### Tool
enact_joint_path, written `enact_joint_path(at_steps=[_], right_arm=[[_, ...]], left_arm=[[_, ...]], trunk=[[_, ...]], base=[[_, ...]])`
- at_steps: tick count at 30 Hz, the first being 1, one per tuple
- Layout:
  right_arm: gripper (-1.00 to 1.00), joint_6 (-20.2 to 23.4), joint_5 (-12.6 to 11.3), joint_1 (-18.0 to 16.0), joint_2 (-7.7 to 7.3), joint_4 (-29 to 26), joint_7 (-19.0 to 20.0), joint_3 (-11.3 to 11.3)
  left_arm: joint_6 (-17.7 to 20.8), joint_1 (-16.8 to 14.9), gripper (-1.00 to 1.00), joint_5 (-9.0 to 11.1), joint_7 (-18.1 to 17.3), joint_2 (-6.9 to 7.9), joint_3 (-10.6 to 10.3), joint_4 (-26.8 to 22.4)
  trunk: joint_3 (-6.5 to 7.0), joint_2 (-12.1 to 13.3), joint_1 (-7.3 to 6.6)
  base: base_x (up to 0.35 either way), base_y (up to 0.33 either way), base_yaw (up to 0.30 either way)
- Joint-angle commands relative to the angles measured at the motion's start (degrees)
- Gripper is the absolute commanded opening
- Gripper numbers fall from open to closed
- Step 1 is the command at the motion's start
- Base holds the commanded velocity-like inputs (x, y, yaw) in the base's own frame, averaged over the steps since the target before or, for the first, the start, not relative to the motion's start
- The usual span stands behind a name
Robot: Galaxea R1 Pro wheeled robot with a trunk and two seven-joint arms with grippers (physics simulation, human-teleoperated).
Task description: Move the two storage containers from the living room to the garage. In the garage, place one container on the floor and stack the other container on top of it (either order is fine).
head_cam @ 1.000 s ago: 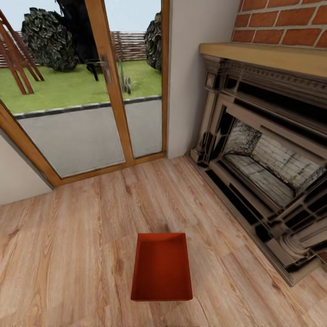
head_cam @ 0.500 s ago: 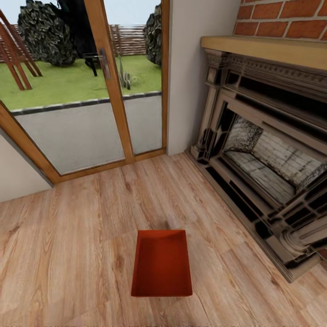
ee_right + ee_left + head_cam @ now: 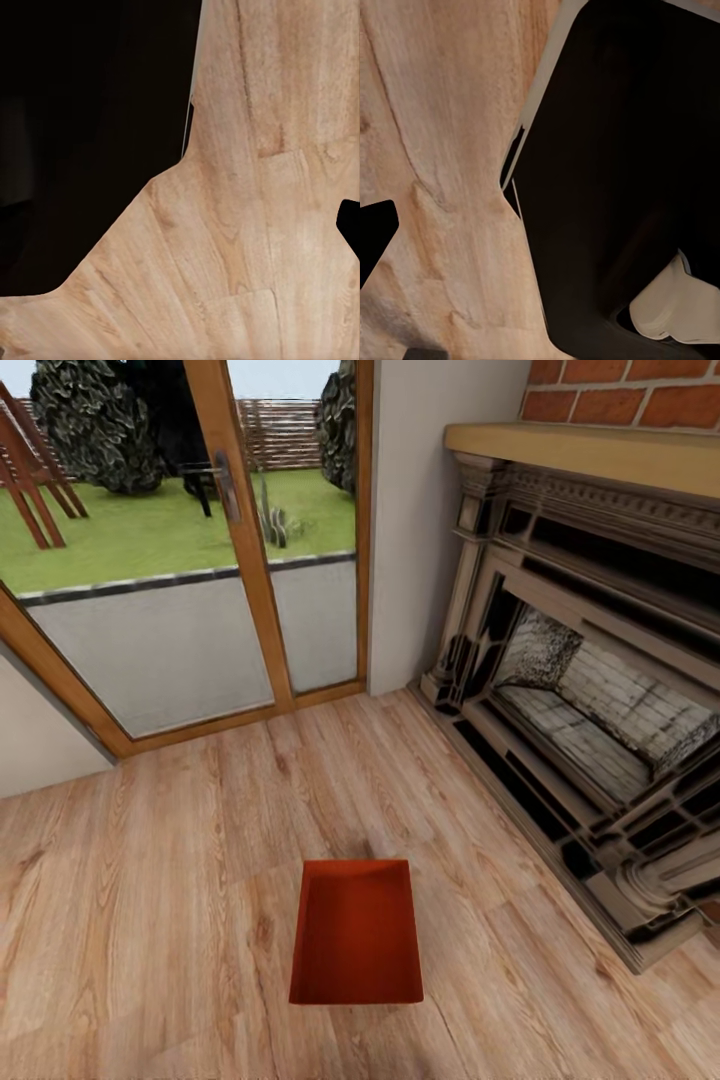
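One storage container (image 3: 356, 935), an orange-red open-top bin with nothing in it, stands on the living room's light wood plank floor (image 3: 160, 880), low in the middle of the head view and close in front of me. Nothing touches it. One dark fingertip (image 3: 375, 236) of my left gripper pokes in at the edge of the left wrist view, over bare planks. In the right wrist view a dark fingertip (image 3: 350, 225) of the right gripper shows the same way. Nothing lies between the fingers of either gripper. Both wrist views look down past my black base (image 3: 622, 172).
A large ornate fireplace (image 3: 590, 700) with a wooden mantel and red brick above lines the right side. A wood-framed glass door (image 3: 230, 550) onto a patio and lawn stands at the back left. A white wall strip (image 3: 425, 510) separates them.
The whole head view has shifted slightly upward, so the camera has moved. The container stays where it was on the planks.
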Motion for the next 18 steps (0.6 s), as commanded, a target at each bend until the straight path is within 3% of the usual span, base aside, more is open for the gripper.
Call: enact_joint_path(at_steps=[1, 18], right_arm=[[1.0, -0.29, -0.43, -0.05, 0.03, 0.16, -0.02, 0.48], [1.0, -0.3, -0.43, -0.05, -0.03, 0.16, 0.05, 0.48]], left_arm=[[-0.17, -0.03, 1.0, 0.04, -0.13, 0.0, 0.44, 0.07], [-0.17, -0.02, 1.0, 0.06, -0.12, 0.09, 0.44, 0.07]], trunk=[[-0.14, -0.04, 0.01], [-1.35, -0.04, 0.01]], base=[[0.0, 0.0, 0.0], [0.0, 0.0, 0.0]])
